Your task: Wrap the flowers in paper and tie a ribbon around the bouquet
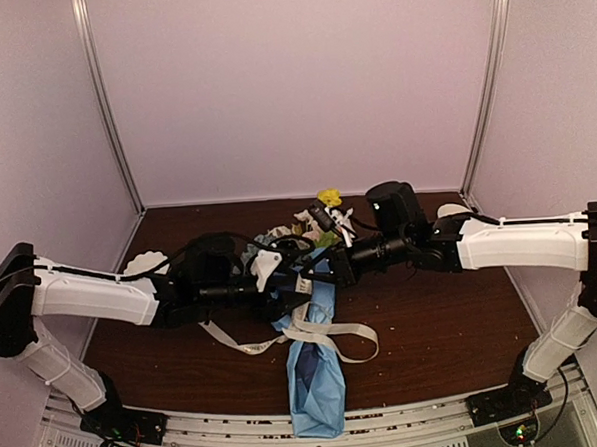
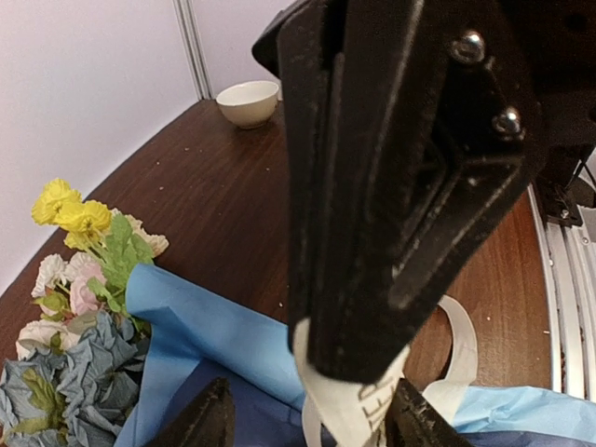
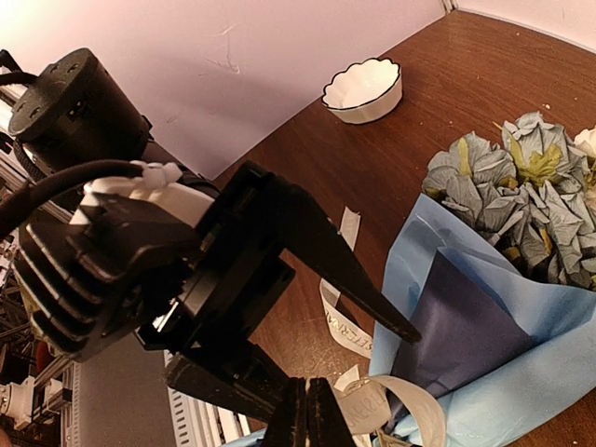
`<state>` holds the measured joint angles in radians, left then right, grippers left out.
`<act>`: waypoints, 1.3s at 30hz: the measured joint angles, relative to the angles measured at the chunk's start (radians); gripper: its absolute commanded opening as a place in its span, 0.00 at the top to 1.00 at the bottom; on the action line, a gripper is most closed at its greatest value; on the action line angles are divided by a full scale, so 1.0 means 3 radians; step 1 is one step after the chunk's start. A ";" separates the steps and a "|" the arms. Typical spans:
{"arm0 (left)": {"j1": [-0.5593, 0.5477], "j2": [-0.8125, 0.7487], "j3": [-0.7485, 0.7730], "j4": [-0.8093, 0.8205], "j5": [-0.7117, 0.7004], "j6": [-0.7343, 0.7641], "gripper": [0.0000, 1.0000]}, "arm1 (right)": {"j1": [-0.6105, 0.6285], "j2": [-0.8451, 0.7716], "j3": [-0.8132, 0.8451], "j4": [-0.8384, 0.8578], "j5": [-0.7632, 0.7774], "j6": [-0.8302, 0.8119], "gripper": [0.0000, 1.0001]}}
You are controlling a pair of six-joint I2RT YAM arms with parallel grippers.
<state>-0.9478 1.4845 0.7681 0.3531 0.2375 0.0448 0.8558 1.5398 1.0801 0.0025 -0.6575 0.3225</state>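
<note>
Centrally on the dark brown wooden table (image 1: 434,317) lies the bouquet (image 1: 317,388), a cone of creased light-blue paper (image 3: 484,391) with a navy inner face. In the overhead view its narrow end points to 6 o'clock and its yellow, pink, white and dusty-blue artificial flowers (image 2: 84,279) spill out toward 12 o'clock, so the wrapping looks done. Across the cone's waist runs the flat cream-white printed ribbon (image 1: 329,332), loose tails trailing to 4 and 8 o'clock, apparently slack and unknotted. The right gripper (image 3: 307,414), reaching in from 3 o'clock, is clamped on a ribbon end, probably to keep tension for tying. The left gripper (image 2: 312,424), from 9 o'clock, has its jaws apart astride that pinched end, seemingly ready to take it. A white scalloped bowl (image 3: 363,88) sits unused toward 9 o'clock.
</note>
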 measured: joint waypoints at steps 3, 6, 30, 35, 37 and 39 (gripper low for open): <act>0.0006 0.0141 0.0083 0.0084 0.0018 -0.0061 0.70 | 0.0009 0.0000 -0.0001 0.0010 -0.0024 0.0000 0.99; 0.0024 0.0256 0.0121 0.0196 0.0092 -0.0097 0.98 | 0.0011 0.0000 -0.0001 0.0006 -0.0053 -0.0010 0.82; 0.0080 0.0258 -0.0231 0.0748 0.0239 -0.0481 1.00 | 0.0017 0.0408 -0.0346 -0.0174 0.0472 -0.0178 0.70; 0.0081 0.0198 -0.0323 0.0783 0.0198 -0.0533 1.00 | 0.0029 0.0483 -0.0347 -0.0187 0.0481 -0.0177 1.00; 0.0084 0.0159 -0.0370 0.0813 0.0172 -0.0571 1.00 | 0.0029 0.0483 -0.0348 -0.0196 0.0515 -0.0200 1.00; 0.0090 0.0093 -0.0455 0.0849 0.0112 -0.0636 0.97 | 0.0029 0.0477 -0.0348 -0.0207 0.0552 -0.0207 1.00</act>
<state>-0.9207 1.5124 0.6315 0.6079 0.2710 -0.1459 0.8646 1.6829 0.9756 -0.0597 -0.4919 0.2604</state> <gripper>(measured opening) 0.015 0.007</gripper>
